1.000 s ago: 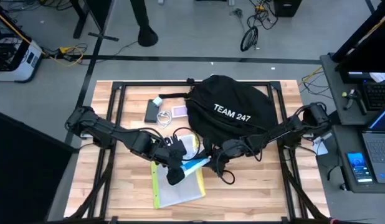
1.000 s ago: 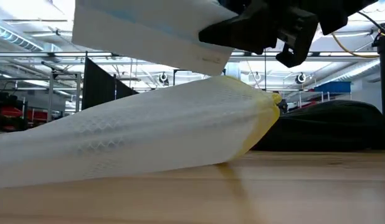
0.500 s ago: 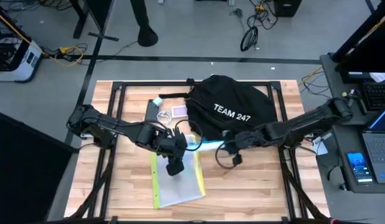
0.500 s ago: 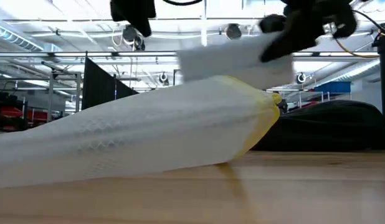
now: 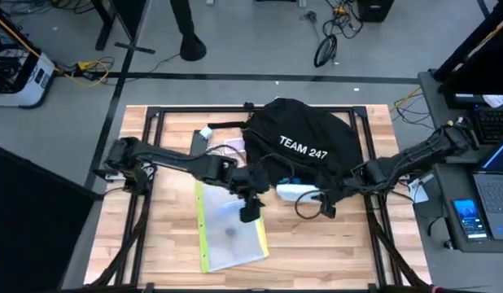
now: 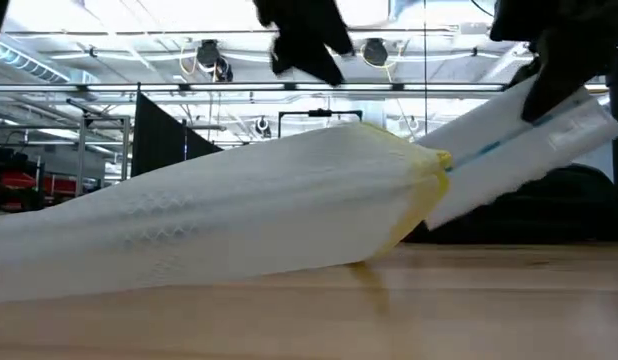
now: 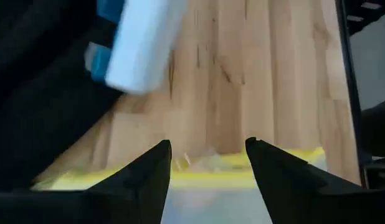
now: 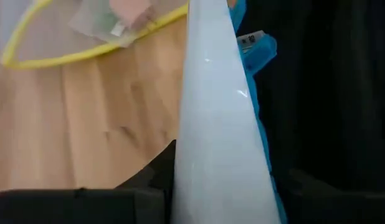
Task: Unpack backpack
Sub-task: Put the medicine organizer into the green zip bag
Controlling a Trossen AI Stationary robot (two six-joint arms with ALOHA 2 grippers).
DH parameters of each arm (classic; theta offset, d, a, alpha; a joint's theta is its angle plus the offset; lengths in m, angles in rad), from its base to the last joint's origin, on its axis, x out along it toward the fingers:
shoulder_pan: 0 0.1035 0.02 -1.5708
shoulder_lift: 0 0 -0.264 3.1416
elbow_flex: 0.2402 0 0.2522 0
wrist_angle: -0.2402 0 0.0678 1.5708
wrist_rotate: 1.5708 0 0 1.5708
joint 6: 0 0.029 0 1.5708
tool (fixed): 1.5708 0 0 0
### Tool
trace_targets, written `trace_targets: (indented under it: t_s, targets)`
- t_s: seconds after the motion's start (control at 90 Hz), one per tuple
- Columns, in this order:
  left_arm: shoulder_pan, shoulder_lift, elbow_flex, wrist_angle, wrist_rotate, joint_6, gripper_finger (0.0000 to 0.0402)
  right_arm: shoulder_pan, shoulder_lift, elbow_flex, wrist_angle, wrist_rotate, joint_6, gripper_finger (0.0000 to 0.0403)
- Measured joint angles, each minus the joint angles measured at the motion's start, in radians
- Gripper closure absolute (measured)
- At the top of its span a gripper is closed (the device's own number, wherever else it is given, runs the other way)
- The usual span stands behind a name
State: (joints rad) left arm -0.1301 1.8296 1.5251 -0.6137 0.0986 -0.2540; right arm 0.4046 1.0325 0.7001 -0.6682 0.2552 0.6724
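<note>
Since half a second ago, the white and blue packet (image 5: 293,192) has moved right and now lies against the black backpack (image 5: 304,146), grasped by the right hand (image 5: 317,198). Left hand (image 5: 250,205) is released, its fingers apart above the yellow-edged mesh pouch (image 5: 227,236) on the wooden surface (image 5: 333,252).

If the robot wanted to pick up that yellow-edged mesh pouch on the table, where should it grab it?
Probably the bare near end of the mesh pouch, from above. It lies flat but bulges, so fingers could pinch its yellow-trimmed edge there. The open left gripper hovers over its far end; the backpack crowds that side.
</note>
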Motion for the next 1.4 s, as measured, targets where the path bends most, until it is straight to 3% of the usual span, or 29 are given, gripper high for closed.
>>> trace_targets:
  t_s: [0.178,0.5,0.667,0.833,0.944,1.056,1.178,1.4]
  targets:
    - [0.008,0.070,0.000,0.117,0.064,0.063,0.0201,0.062,-0.001,-0.084,0.129,0.008,0.090,0.0287]
    - [-0.020,0.206,-0.001,0.064,0.190,0.103,0.0201,0.074,0.002,-0.134,0.242,0.002,0.073,0.0287]
    - [-0.036,0.204,0.050,-0.119,0.188,0.077,0.0201,0.089,0.017,-0.135,0.289,-0.022,0.049,0.0287]
    - [-0.041,0.200,0.146,-0.304,0.120,0.078,0.0201,0.081,0.089,-0.135,0.451,-0.026,-0.007,0.0287]
    - [-0.041,0.200,0.176,-0.341,0.110,0.078,0.0201,0.073,0.161,-0.135,0.570,-0.025,-0.101,0.0287]
    - [-0.042,0.200,0.186,-0.358,0.108,0.078,0.0201,0.075,0.238,-0.135,0.657,-0.019,-0.343,0.0287]
    - [-0.043,0.200,0.200,-0.376,0.107,0.055,0.0201,0.075,0.299,-0.135,0.698,-0.017,-0.555,0.0287]
    - [-0.051,0.182,0.282,-0.433,0.102,-0.031,0.0201,0.075,0.322,-0.133,0.678,0.070,-0.749,0.0287]
